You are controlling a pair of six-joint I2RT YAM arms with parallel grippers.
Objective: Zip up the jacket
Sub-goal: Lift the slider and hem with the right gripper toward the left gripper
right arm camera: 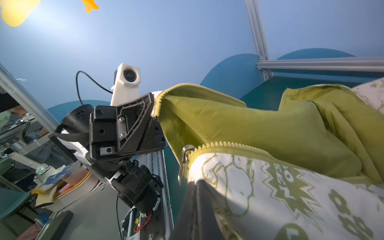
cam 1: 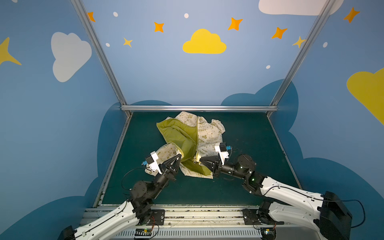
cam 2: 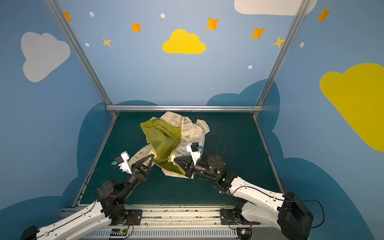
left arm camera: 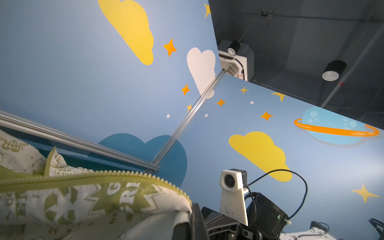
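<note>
Green mat bears the jacket between blue cloud-painted walls.

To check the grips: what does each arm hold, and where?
Both hold the jacket: the left jaws pinch one front zipper edge, the right jaws the other, beside the slider.

Jacket — cream, olive cartoon print, olive lining

I see a dark green surface, with an aluminium rail along its far edge. The blue wall behind carries a yellow cloud, a white cloud and orange stars. My left wrist view adds a ringed planet and a ceiling lamp
</note>
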